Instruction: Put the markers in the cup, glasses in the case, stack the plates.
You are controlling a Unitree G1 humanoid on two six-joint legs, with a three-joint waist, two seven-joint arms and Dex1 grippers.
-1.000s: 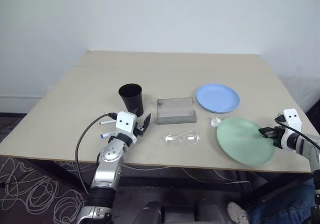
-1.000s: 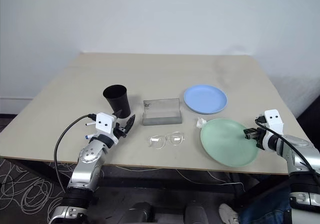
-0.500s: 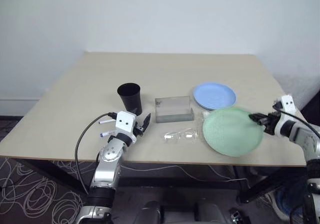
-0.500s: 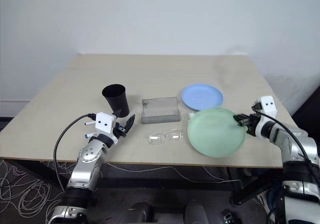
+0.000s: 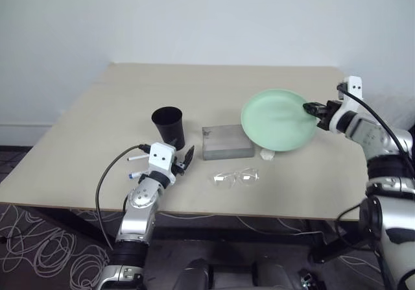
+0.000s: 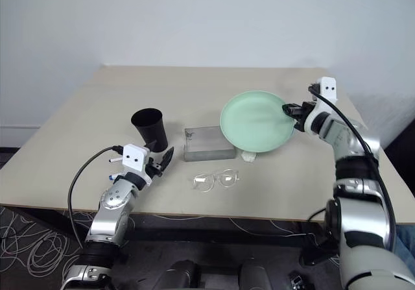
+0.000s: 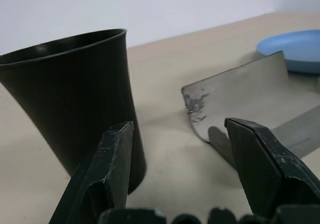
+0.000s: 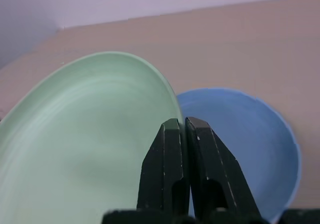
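The right gripper (image 5: 311, 108) reaches forward, jaws pinching the tilted mint green plate (image 5: 275, 119) above the blue plate (image 8: 250, 139); the left gripper (image 5: 184, 161) sits spread beside the cup (image 5: 169, 127).

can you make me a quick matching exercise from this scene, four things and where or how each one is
Things:
1. green plate
2. glasses
3. cup
4. left gripper

States:
A. open, just in front of the cup
B. upright on the table, beside the case
C. lying on the table in front of the case
D. held up off the table by the right gripper

Pairs: 1-D, 2-C, 3-B, 4-A
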